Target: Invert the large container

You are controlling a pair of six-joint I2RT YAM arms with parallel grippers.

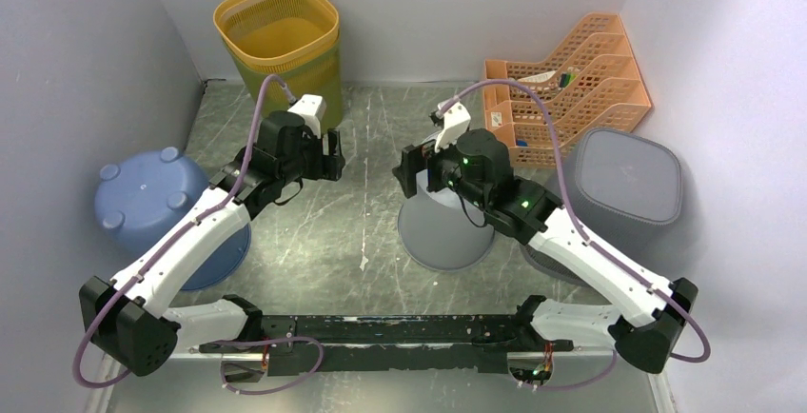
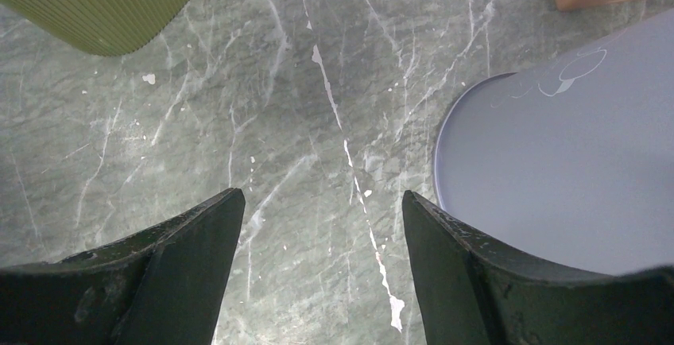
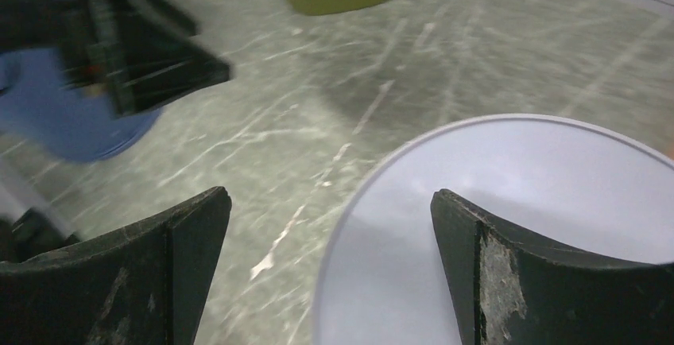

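Observation:
A pale grey round container (image 1: 442,237) stands in the middle of the table with its flat base up and its wider rim down. It also shows in the left wrist view (image 2: 556,170) and the right wrist view (image 3: 509,202). My right gripper (image 1: 409,173) is open and empty, hovering over the container's left edge (image 3: 331,194); one finger is above the base, the other above the table. My left gripper (image 1: 335,154) is open and empty above bare table (image 2: 322,195), to the left of the container.
A yellow slatted basket (image 1: 278,37) stands upright at the back. A blue tub (image 1: 143,194) lies base up at the left. A grey square bin (image 1: 628,175) sits base up at the right, behind it an orange file rack (image 1: 566,80).

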